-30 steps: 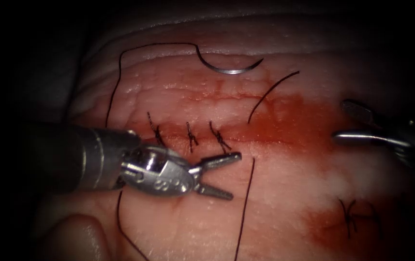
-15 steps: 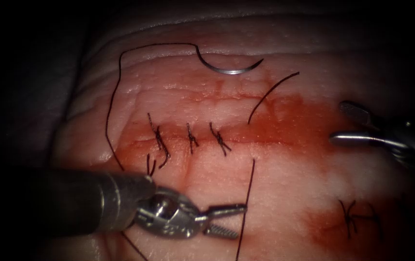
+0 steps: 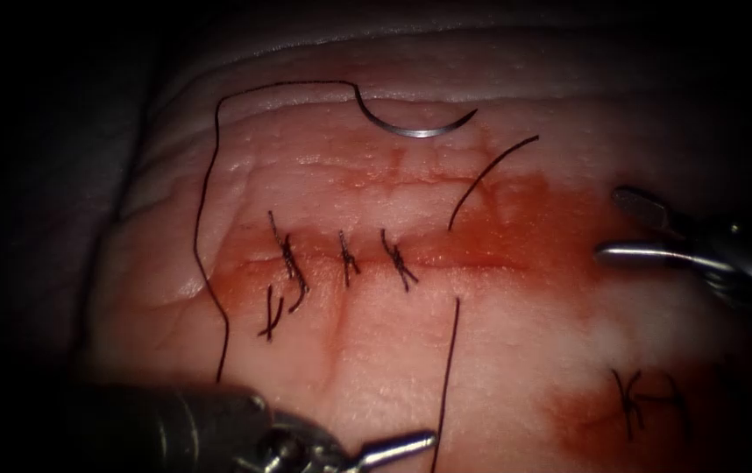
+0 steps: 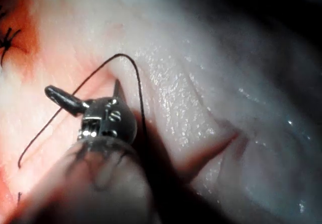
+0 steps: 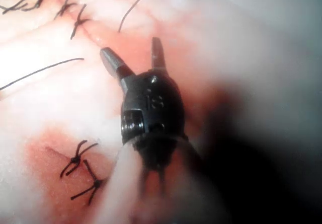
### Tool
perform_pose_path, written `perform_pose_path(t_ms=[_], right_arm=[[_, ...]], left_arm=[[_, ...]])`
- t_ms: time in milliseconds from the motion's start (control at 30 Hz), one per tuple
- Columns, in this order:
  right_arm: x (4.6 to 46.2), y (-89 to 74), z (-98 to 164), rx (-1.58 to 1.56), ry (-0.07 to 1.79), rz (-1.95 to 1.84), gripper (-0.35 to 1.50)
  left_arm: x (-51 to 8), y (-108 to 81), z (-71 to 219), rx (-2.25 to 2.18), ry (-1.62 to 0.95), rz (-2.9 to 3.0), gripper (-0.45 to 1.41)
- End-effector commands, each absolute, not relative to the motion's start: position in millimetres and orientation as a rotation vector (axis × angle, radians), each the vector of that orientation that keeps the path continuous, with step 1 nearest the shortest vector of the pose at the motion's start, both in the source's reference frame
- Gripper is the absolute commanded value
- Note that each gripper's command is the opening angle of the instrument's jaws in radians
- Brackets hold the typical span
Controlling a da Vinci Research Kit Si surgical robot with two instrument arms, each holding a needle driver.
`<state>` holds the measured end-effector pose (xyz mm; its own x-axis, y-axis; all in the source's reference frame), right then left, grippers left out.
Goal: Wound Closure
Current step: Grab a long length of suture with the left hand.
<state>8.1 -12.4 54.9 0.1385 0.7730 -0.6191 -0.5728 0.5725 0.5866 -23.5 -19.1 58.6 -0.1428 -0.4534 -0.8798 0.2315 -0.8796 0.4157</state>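
curved steel needle (image 3: 415,130) loose on glistening tissue (image 3: 516,342); both tools' jaws agape, empty

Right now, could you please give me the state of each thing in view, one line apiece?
Left tool: jaws open, holding nothing.
Right tool: jaws open, holding nothing, right of the stitches.
Needle: lying free on the tissue above the cut, not in it.
Thread: slack, trailing from the needle.
Tissue: cut partly closed, wet with red fluid.
Stitches: three tied across the cut.

Endoscope light pools on the tissue (image 3: 499,333), edges fall black; wrist views pale, blurred near the shafts.
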Motion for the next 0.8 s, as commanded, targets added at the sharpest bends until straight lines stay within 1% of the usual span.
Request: perform_pose_path(t_ms=[33,100,167,233,267,300,333,367,567,800], right_arm=[[8.8,-12.8,55.5,0.231,1.046,0.985,1.28],[8.9,-12.8,55.5,0.232,1.048,0.983,1.28],[9.0,-12.8,55.5,0.234,1.049,0.982,1.28],[9.0,-12.9,55.4,0.234,1.049,0.982,1.28],[9.1,-12.9,55.4,0.236,1.051,0.981,1.28],[9.2,-12.9,55.4,0.235,1.051,0.982,1.28],[9.3,-13.0,55.4,0.235,1.051,0.982,1.28],[9.3,-13.0,55.4,0.235,1.056,0.981,1.28],[9.8,-13.4,55.4,0.249,1.061,0.969,1.2],[10.1,-13.7,55.2,0.266,1.077,0.955,1.2]], left_arm=[[-24.2,-19.5,58.9,1.69,-0.253,-2.06,0.86],[-24.5,-19.5,58.7,1.694,-0.25,-2.053,0.84],[-25.0,-19.4,59.2,1.694,-0.253,-2.048,0.74],[-25.2,-19.3,59.7,1.694,-0.254,-2.047,0.69],[-25.3,-18.9,60.3,1.696,-0.254,-2.043,0.37],[-25.3,-18.7,60.6,1.699,-0.251,-2.038,0.19],[-25.3,-18.3,61.0,1.692,-0.258,-2.047,-0.35],[-25.2,-18.2,61.1,1.689,-0.26,-2.051,-0.45],[-24.3,-16.8,60.1,1.689,-0.262,-2.105,-0.45],[-24.5,-12.9,56.7,1.747,-0.307,-2.134,-0.45]])
